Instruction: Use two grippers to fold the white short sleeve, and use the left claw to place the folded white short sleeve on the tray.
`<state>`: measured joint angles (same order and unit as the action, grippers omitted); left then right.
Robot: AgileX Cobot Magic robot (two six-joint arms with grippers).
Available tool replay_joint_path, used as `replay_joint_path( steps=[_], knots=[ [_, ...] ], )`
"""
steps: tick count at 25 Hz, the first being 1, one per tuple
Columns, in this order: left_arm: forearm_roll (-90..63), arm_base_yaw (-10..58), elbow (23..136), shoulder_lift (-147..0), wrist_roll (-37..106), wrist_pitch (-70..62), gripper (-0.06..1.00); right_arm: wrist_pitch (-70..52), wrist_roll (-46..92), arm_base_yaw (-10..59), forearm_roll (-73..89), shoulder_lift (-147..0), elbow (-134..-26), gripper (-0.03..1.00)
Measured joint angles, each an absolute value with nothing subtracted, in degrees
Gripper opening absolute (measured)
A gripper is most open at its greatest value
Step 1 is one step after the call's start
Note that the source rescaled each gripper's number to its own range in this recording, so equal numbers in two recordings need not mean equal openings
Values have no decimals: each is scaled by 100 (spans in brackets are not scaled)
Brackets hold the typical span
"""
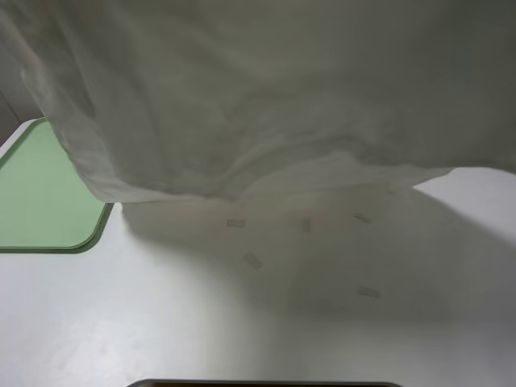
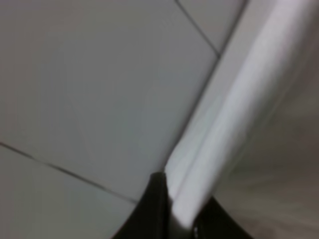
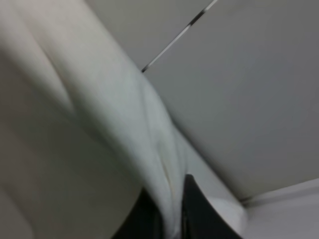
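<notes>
Shirt (image 1: pixel 242 97) hangs high right by the camera, above the tabletop (image 1: pixel 242 330), tray (image 1: pixel 40 193) off left. Your left gripper (image 2: pixel 182 215) and right gripper (image 3: pixel 169 219) both have jaws pinched on its edge. Light, floppy stuff, so hold corners, I reckon.

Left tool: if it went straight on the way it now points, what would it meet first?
The white short sleeve itself: the left tool is shut on its stretched edge, which runs ahead. Beyond shows only a grey tiled surface, probably far; depth unclear.
</notes>
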<state>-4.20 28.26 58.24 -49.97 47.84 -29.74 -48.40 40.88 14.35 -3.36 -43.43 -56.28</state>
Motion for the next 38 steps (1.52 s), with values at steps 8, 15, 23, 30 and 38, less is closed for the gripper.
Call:
replay_joint_path(
  steps=[8, 15, 23, 30, 38],
  knots=[
    [-1062, 2843, 8271, -5101, 4687, -4322, 1, -5715, 4354, 1435, -185, -4417, -8546, 0],
    [-113, 2843, 8896, -6427, 4668, -5387, 1, -5872, 4568, 1435, -192, -5381, -9020, 0],
    [1422, 2826, 8512, -8987, 4481, -5480, 1, -5803, 4058, 1435, -1254, -8945, -8590, 0],
    [2612, 2826, 8493, -10433, 3736, -5041, 1, -5377, 3721, 1435, -1655, -9965, -8586, 0],
    [2926, 2826, 8493, -10509, 3676, -4313, 1, -5514, 3589, 1435, -1878, -10191, -8586, 0]
  ],
)
